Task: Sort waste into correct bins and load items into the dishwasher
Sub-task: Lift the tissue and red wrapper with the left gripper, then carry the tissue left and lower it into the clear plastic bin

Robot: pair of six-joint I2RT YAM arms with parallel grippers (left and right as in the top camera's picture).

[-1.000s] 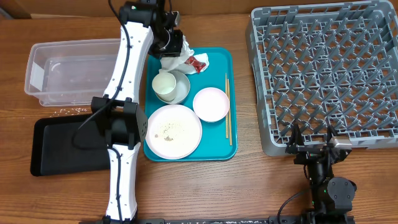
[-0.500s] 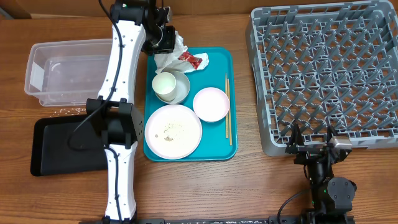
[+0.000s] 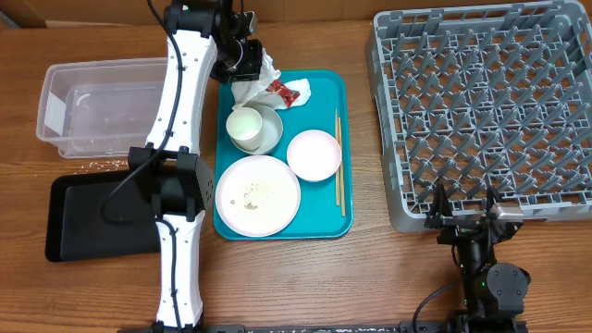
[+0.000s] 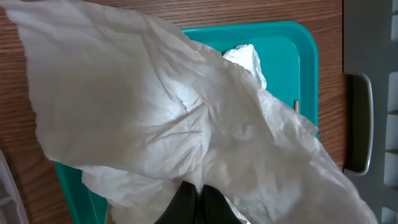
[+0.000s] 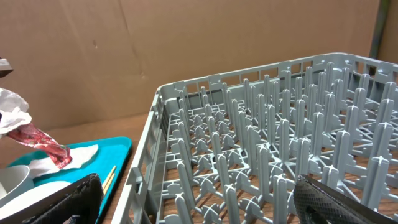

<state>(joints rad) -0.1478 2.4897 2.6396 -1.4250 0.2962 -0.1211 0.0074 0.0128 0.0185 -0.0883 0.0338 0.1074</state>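
The left fingers (image 4: 191,208) are closed on a small pinch of the crumpled white napkin (image 3: 250,90), which is held at the upper centre-left of the overhead frame, over the far edge of the teal tray (image 3: 328,88). The red wrapper scrap (image 3: 283,90) appears to be caught against its trailing folds. It could be dragged along and shed on the bench (image 3: 370,277) or into the clear tub (image 3: 55,102). The napkin looks large, soft and loosely spread. The right fingers (image 5: 354,202) are spread wide and empty, at lower right.
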